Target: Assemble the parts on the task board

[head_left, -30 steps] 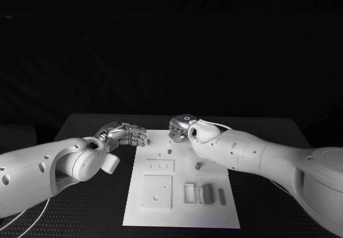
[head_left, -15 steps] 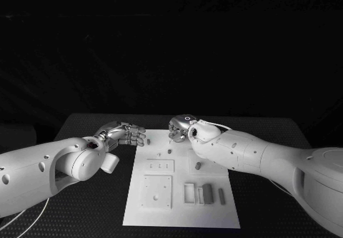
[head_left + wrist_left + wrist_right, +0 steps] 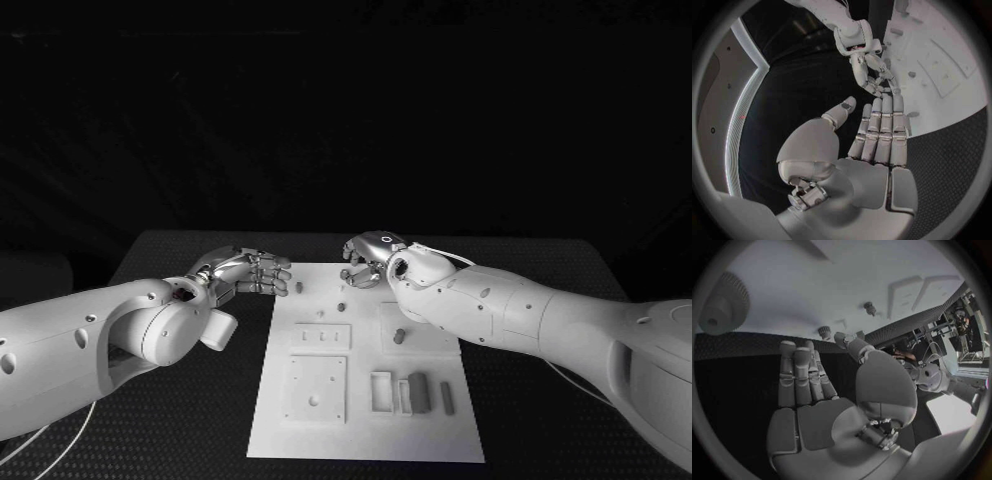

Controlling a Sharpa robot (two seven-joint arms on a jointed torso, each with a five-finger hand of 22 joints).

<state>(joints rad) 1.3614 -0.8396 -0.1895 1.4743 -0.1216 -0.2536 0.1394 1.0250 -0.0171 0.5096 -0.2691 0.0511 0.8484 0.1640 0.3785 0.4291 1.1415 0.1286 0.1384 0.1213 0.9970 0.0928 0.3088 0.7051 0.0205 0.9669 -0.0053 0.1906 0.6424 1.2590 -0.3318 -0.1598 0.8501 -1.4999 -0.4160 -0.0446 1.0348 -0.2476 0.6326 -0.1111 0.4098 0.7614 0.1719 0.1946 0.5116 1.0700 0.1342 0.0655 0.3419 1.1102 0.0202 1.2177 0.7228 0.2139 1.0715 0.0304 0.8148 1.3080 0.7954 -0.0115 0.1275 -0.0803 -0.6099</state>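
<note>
The white task board (image 3: 368, 420) lies in the middle of the black table. Small grey pegs (image 3: 340, 303) stand near its far end, and a grey block (image 3: 420, 390) sits in a slot near the front. My left hand (image 3: 253, 270) hovers at the board's far left corner, fingers straight and thumb apart (image 3: 879, 130), holding nothing. My right hand (image 3: 371, 258) hangs over the far edge of the board, fingers stretched out (image 3: 801, 380) and empty. Its thumb tip is close to a short peg (image 3: 823, 331). A grey gear (image 3: 720, 302) lies on the board beyond the fingers.
Recessed plates (image 3: 317, 385) and a slim grey bar (image 3: 449, 397) take up the board's near half. Another peg (image 3: 400, 335) stands beside my right forearm (image 3: 490, 310), which crosses the board's right side. Black table (image 3: 188, 420) surrounds the board.
My right hand has shifted slightly to the right over the board's far edge. The left hand has hardly moved.
</note>
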